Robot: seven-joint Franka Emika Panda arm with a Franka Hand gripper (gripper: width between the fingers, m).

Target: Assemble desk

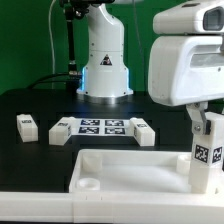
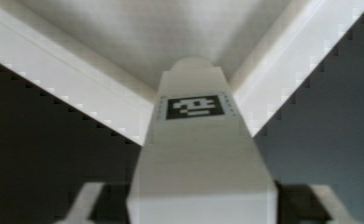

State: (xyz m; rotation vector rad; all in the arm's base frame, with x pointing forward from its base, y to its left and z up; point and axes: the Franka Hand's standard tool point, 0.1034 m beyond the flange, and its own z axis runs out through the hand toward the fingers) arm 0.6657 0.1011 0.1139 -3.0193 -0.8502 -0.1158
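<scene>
Gripper straddled one upright white leg at the desk top's corner on the exterior view's right, though we could not tell whether it clamped that leg.

Even, bright light washes the white tabletop almost to glare, with soft grey shading inside its rim. Behind it the black table stays dim, and a blue glow shows on the robot base. The wrist view is soft in places, but the leg against the tabletop's corner is fairly clear and its tag distinct.
</scene>
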